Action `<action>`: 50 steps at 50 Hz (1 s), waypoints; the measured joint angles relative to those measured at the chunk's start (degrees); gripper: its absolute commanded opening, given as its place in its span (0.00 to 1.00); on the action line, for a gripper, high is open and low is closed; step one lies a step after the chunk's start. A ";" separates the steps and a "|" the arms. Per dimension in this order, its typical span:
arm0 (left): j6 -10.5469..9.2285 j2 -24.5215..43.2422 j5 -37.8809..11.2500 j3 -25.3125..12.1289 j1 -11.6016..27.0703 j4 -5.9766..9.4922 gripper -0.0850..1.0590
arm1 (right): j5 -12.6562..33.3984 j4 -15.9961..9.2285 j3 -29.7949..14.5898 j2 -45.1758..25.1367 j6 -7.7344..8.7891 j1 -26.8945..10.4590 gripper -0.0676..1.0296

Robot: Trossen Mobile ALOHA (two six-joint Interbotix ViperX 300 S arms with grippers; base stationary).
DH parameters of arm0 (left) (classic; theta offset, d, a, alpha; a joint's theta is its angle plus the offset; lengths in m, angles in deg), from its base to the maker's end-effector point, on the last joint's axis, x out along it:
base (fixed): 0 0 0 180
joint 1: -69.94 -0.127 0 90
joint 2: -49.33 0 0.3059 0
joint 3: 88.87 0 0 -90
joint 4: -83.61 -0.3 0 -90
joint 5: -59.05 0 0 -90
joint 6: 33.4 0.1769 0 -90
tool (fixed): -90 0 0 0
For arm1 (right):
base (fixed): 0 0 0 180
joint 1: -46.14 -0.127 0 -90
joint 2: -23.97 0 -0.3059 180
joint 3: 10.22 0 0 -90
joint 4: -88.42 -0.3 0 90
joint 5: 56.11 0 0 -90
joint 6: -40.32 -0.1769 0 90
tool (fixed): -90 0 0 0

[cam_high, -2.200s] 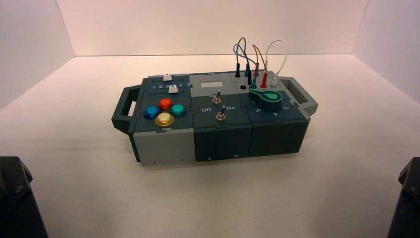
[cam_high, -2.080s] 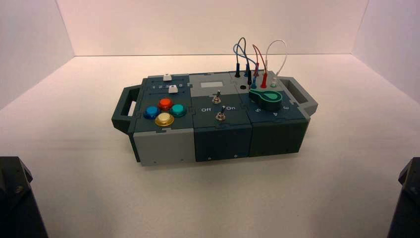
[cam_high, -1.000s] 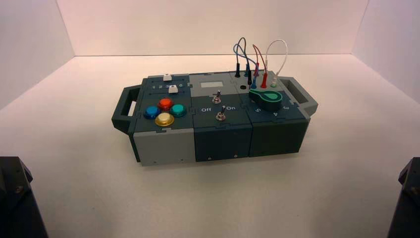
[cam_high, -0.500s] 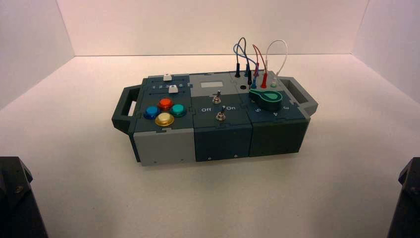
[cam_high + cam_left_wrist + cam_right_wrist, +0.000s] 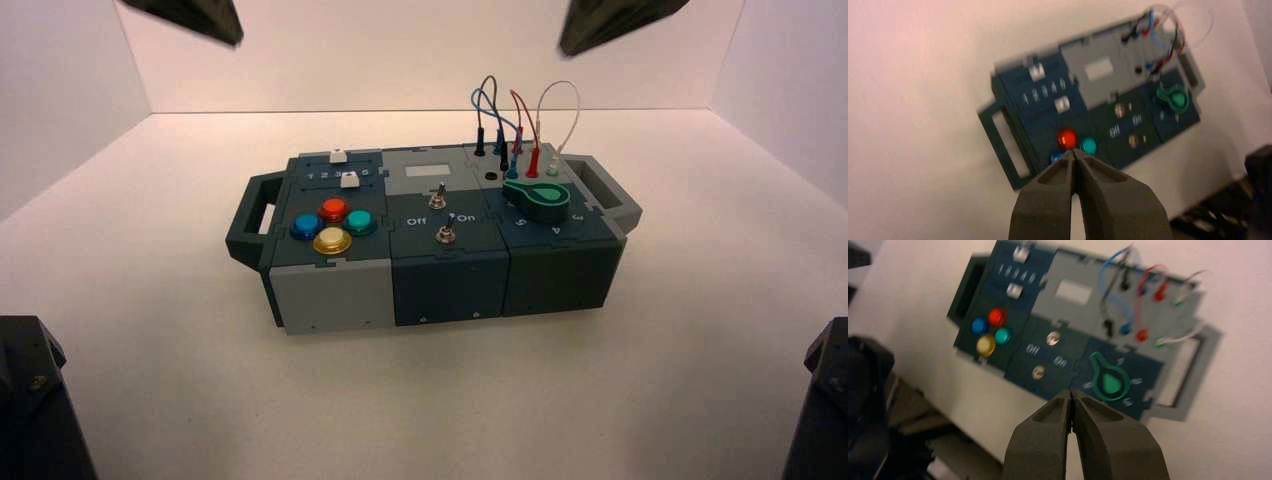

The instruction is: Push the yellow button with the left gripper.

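Pale walls (image 5: pixel 350 60) back a white tabletop (image 5: pixel 430 400), w/ our dark grey multi-panel box (image 5: pixel 448 290) on it. Our target, the domed amber-yellow button (image 5: pixel 332 240), sits at 6 o'clock in its cluster. We've the black-framed left gripper (image 5: pixel 1073 152) raised toward 11 o'clock, fingers together (prob. for one firm pressing tip); right gripper (image 5: pixel 1071 392) is moving at 1 o'clock, tips meeting.

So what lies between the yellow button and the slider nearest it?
In the high view, the red button lies between the yellow button and the nearer white slider, with dark panel around it.
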 measured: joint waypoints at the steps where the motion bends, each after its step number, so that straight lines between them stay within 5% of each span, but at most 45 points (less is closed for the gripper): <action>1: 0.00 0.26 -0.26 0.18 -0.09 0.35 0.05 | 0.00 -0.09 0.00 -0.35 0.00 -0.26 0.04; 13: 0.00 3.69 -1.14 1.76 0.18 1.93 0.05 | 0.09 -0.70 -2.02 -6.86 0.00 -6.33 0.04; 50: -0.09 15.47 4.31 2.02 6.06 5.01 0.05 | -2.81 -2.37 -3.25 -15.12 0.00 -11.34 0.04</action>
